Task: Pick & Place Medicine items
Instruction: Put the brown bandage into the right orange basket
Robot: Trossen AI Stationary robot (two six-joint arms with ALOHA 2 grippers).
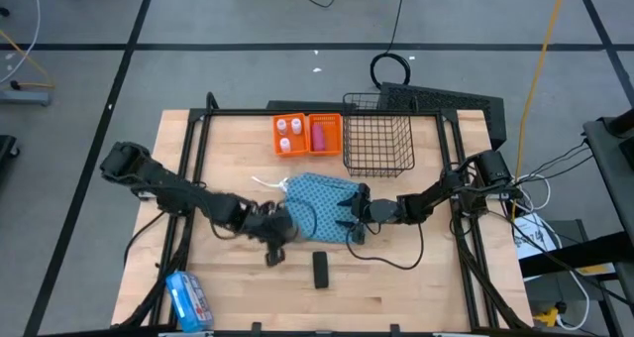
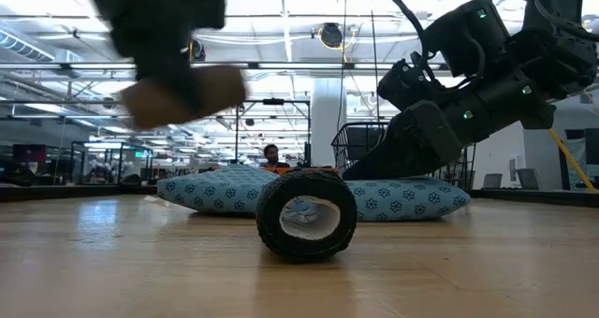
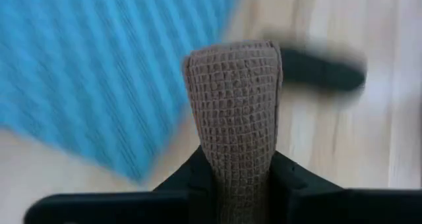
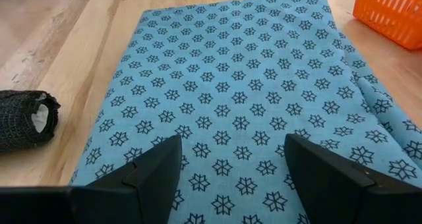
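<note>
My left gripper [image 1: 276, 236] is shut on the brown oblong piece [image 3: 232, 112], a woven roll, lifted beside the blue patterned cloth [image 1: 322, 202]. In the low view the brown piece [image 2: 183, 93] hangs well above the wood. The black roll [image 1: 321, 269] lies on its side on the table near the front; its open end [image 2: 306, 215] faces the low camera. My right gripper [image 4: 232, 165] is open, low over the cloth [image 4: 237, 85]. White bottles [image 1: 285, 131] and the pink tube [image 1: 319, 136] sit in the orange tray [image 1: 307, 117]. My left gripper pinches the brown piece between its two fingers at its lower part [image 3: 232, 174], one finger [image 3: 191, 178] on each side. The roll sticks out past the fingers and is lifted clear of the table. My right gripper stands low over the cloth; whether it touches, I cannot tell.
A black wire basket [image 1: 378, 144] stands right of the orange tray at the far edge. A blue and white packet [image 1: 188, 299] lies at the near left corner. Bare wood lies around the black roll and along the near edge.
</note>
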